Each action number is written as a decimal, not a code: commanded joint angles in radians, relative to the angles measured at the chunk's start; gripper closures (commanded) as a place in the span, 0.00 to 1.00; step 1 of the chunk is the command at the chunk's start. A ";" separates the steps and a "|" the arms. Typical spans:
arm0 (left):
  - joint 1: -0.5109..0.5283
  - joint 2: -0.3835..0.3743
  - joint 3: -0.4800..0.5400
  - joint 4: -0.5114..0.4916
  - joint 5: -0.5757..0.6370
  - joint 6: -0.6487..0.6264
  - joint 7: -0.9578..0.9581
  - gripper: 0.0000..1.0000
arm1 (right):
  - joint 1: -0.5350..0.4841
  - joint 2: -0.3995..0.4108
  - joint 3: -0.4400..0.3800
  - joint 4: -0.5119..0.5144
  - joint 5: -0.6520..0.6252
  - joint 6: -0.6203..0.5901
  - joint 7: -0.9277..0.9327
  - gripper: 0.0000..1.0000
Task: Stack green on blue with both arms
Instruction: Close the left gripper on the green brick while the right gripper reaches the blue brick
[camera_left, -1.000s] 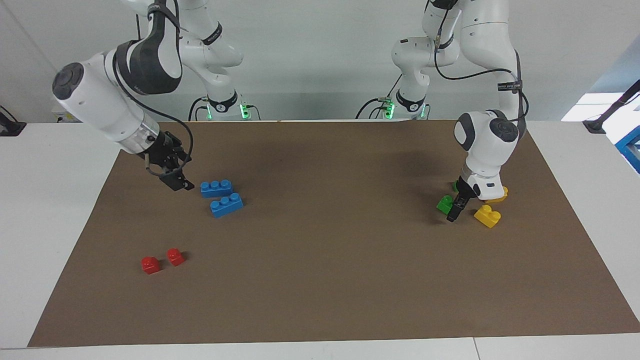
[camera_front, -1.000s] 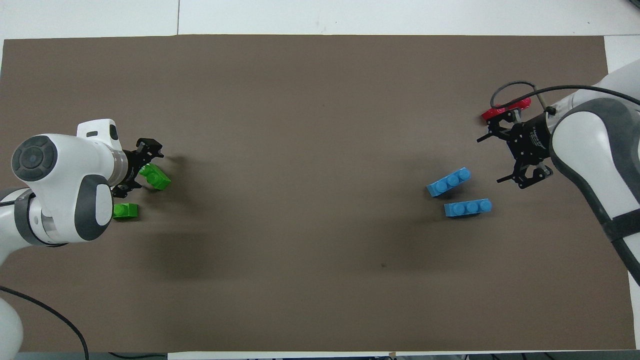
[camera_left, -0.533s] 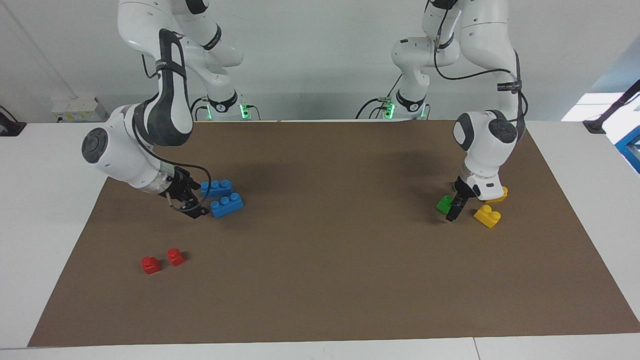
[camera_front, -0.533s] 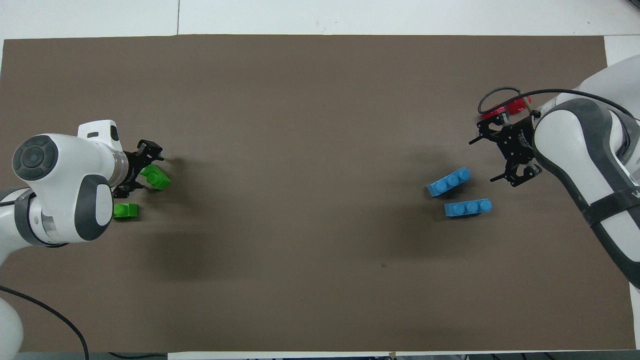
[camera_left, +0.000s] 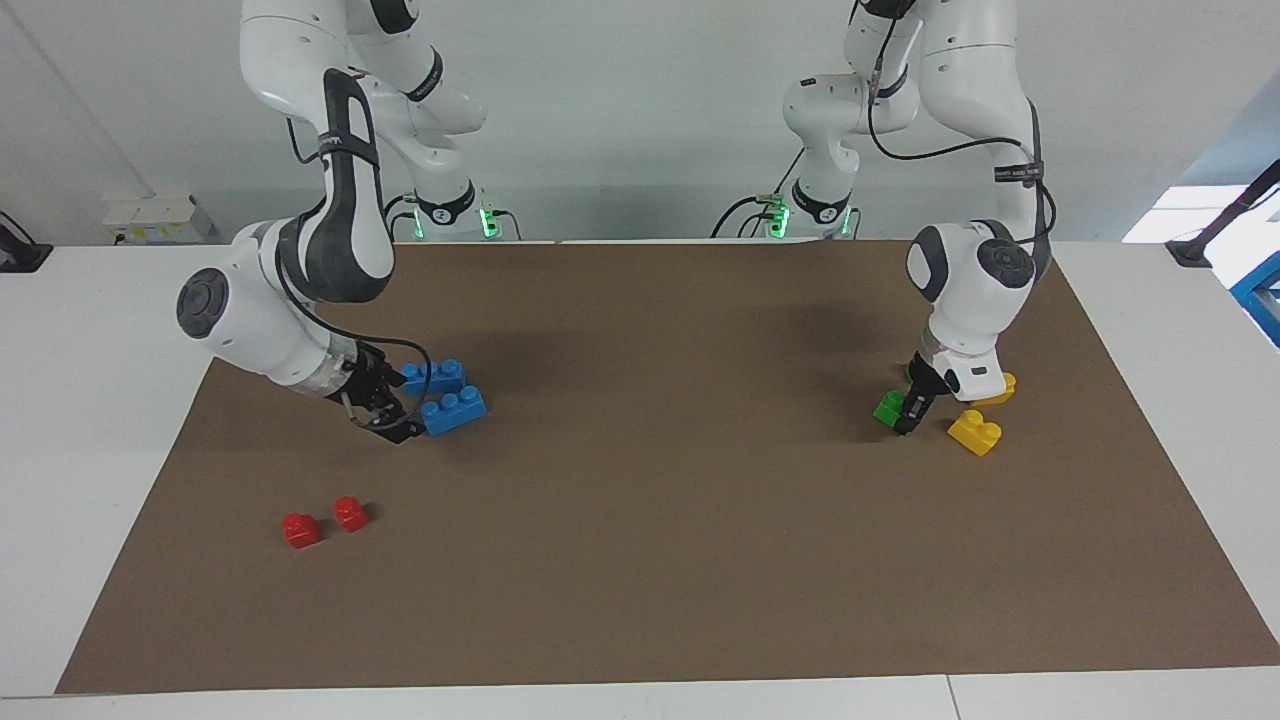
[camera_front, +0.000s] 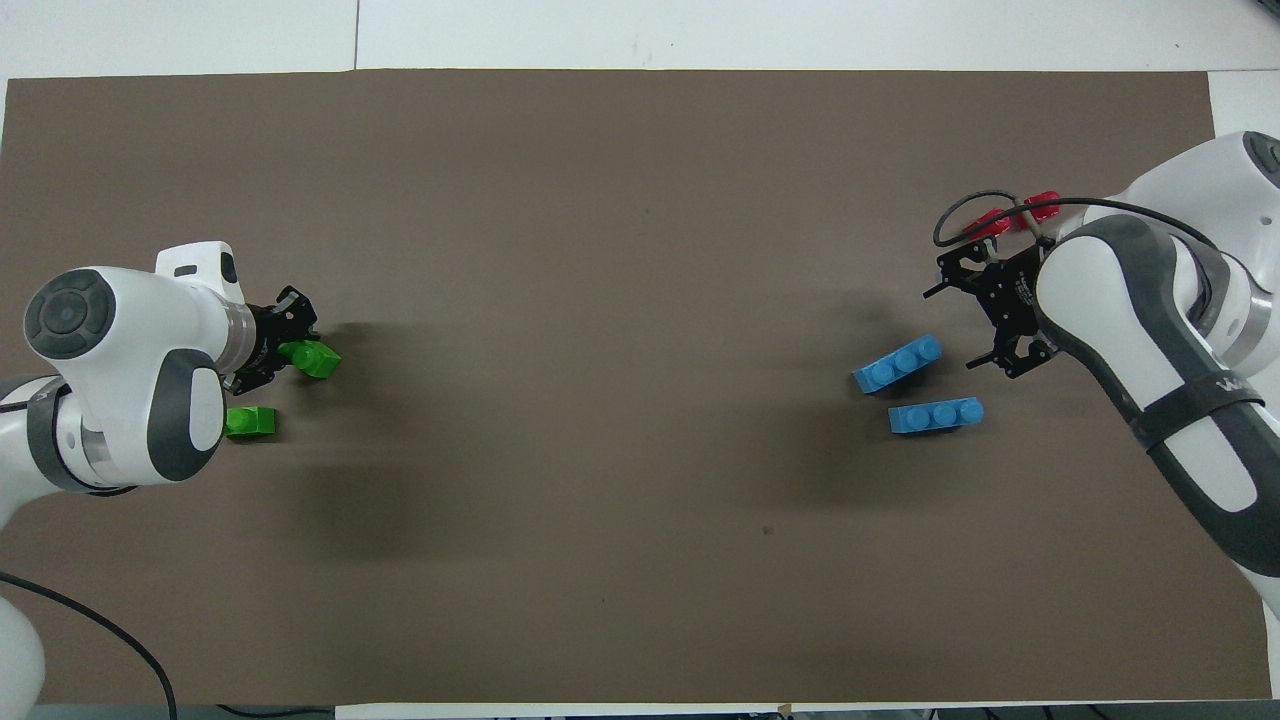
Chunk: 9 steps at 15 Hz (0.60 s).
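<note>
The green brick (camera_left: 888, 407) (camera_front: 314, 359) sits on the brown mat (camera_left: 660, 520) at the left arm's end. My left gripper (camera_left: 905, 420) (camera_front: 288, 345) points down at it and is shut on it. Two blue bricks lie at the right arm's end. The farther blue brick (camera_left: 455, 410) (camera_front: 898, 364) has my right gripper (camera_left: 402, 425) (camera_front: 958, 325) still well above the table near its end, open, with nothing between its fingers. It does not touch the brick. The nearer blue brick (camera_left: 433, 376) (camera_front: 935, 414) lies alongside.
A second green brick (camera_front: 251, 421) lies just nearer the robots than the held one. Two yellow bricks (camera_left: 975, 432) (camera_left: 1001, 390) sit beside the left gripper. Two red bricks (camera_left: 300, 530) (camera_left: 350, 514) lie farther out than the blue ones.
The left gripper's fingers have closed on the green brick. The right arm has swung down and in, bringing its open gripper nearer the farther blue brick.
</note>
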 joint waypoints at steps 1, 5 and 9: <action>-0.004 -0.012 0.003 0.001 -0.011 -0.018 0.014 1.00 | 0.011 -0.032 0.001 -0.080 0.026 0.075 -0.031 0.00; -0.007 -0.022 0.003 0.081 -0.011 -0.096 -0.003 1.00 | 0.016 -0.033 0.006 -0.142 0.026 0.138 -0.051 0.00; -0.044 -0.024 -0.004 0.260 -0.009 -0.300 -0.174 1.00 | 0.024 -0.032 0.006 -0.191 0.026 0.211 -0.080 0.00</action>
